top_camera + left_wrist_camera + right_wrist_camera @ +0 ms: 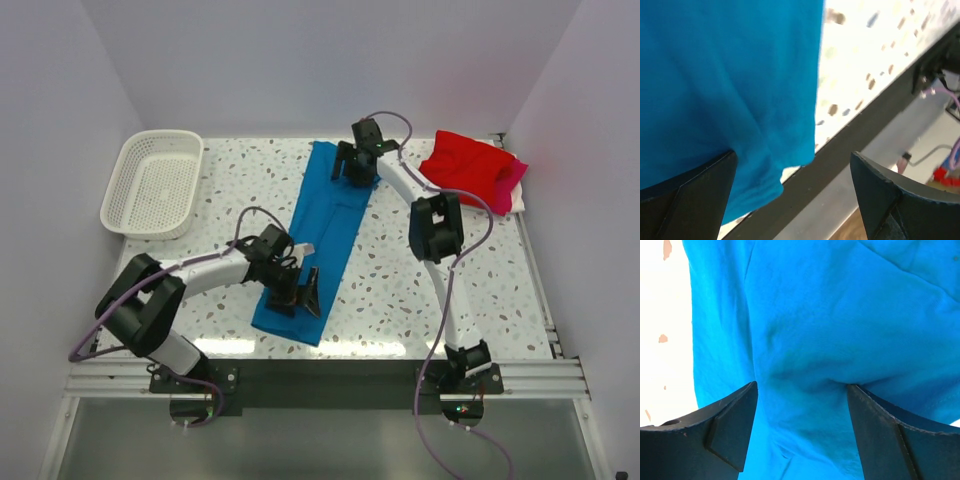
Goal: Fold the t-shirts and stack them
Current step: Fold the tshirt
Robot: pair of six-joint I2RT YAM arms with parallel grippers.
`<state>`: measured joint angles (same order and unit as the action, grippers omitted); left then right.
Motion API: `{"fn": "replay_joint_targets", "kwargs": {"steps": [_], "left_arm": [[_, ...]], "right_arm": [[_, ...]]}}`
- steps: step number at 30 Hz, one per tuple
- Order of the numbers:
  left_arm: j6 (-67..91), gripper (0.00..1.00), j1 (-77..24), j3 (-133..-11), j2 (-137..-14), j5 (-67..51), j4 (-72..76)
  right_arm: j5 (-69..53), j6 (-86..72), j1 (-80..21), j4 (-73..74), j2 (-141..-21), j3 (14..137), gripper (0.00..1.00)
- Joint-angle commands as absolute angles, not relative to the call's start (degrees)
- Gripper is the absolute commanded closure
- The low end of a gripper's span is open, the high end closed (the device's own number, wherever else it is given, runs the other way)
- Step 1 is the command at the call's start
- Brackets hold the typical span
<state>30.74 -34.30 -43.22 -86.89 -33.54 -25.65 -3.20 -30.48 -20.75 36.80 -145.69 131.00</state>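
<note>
The bright blue t-shirt [325,215] lies folded into a long narrow strip running from the back of the table to its front edge. My left gripper [300,290] hovers open over the strip's near end. In the left wrist view the shirt's [725,85] corner hangs beside the left finger [695,195] of that gripper [792,155]. My right gripper [352,170] is at the far end, open. Its fingers press down on the blue shirt [830,315], and a soft bulge of cloth lies between them at the gripper [801,386]. The red t-shirt [462,162] lies folded at the back right, with the magenta-pink one [517,180] showing at its edge.
A white mesh basket [155,182] stands at the back left corner. The speckled table [400,290] ends in a black rail [330,372] at the front, just beyond the shirt's near end. Walls close in the left, back and right sides.
</note>
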Motion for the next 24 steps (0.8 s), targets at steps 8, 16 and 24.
{"fn": "replay_joint_targets", "kwargs": {"steps": [8,16,24], "left_arm": [[30.24,0.00,-43.59,-62.13,-93.95,-37.54,-24.69],[27.69,0.00,-43.51,-64.69,-89.57,-25.60,-30.41],[24.53,0.00,-43.68,-55.82,-88.50,-18.11,-30.06]], "right_arm": [[-10.80,-29.45,-15.56,36.30,-146.61,137.63,0.23],[-13.18,-25.23,-14.15,35.16,-134.84,131.67,0.22],[-14.32,-24.96,-17.75,34.37,-119.64,110.50,0.22]]}}
